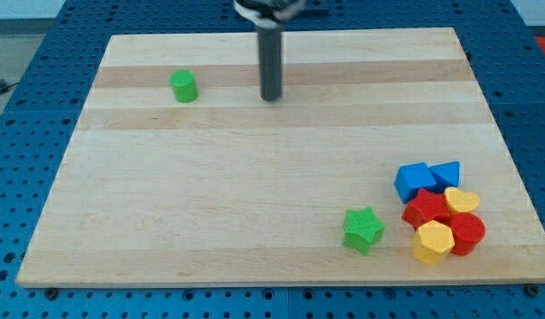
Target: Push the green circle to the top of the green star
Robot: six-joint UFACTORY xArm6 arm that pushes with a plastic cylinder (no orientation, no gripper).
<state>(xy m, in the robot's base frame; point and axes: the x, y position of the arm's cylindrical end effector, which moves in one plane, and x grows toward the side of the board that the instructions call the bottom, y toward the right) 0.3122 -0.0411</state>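
Green circle (184, 86) sits far from the green star (363, 229); my tip (271, 97), no hand fitted, should circle left, then push down-right.

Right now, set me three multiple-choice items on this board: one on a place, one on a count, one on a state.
1. Where does the green circle lie?
A. near the view's top left
B. beside the green star
C. in the cluster at the view's right

2. How many yellow blocks are in the cluster?
A. none
B. two
C. four

3. What is my tip touching?
A. the green circle
B. the green star
C. no block

Key: 
1 A, it sits far up the board, well apart from the green star. 
2 B, one yellow block and another lie among the red and blue ones. 
3 C, my tip stands to the right of the green circle with bare wood between them.
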